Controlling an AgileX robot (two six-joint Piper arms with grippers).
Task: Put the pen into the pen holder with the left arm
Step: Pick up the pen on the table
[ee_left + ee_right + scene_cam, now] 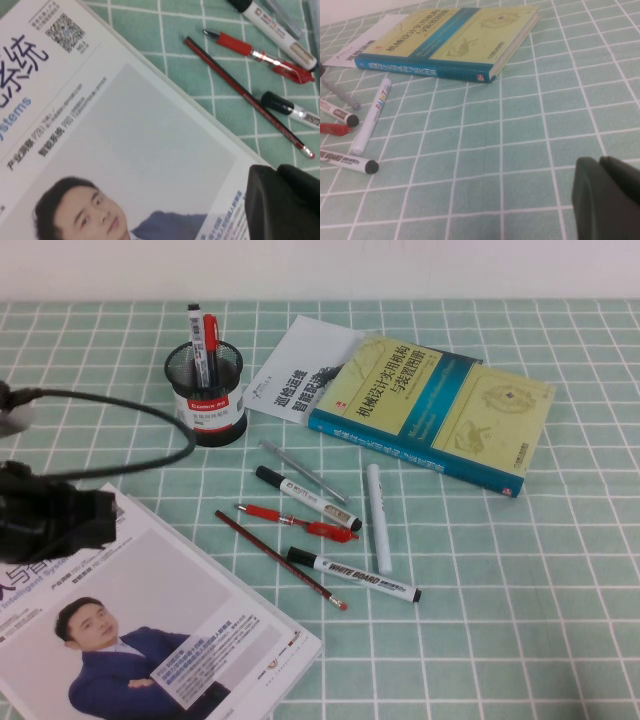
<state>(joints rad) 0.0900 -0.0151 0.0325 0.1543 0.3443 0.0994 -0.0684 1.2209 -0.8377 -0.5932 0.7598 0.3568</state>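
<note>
The pencil (280, 560), a thin dark red-brown stick with a red tip, lies on the green checked cloth between the magazine and the markers. It also shows in the left wrist view (248, 96). The pen holder (205, 392), a black mesh cup with a red-and-white label, stands at the back left and holds a black-capped marker and a red pen. My left gripper (108, 515) hovers over the magazine, left of the pencil; in the left wrist view (277, 172) its fingers are together and empty. My right gripper (600, 167) is shut over bare cloth and is out of the high view.
A magazine (150, 630) lies at front left under my left arm. A yellow-blue book (440, 410) and a white booklet (300, 365) lie at the back. Two whiteboard markers (352, 575), a red clip pen (300, 523), a white paint marker (378, 518) and a grey pen (300, 470) lie mid-table.
</note>
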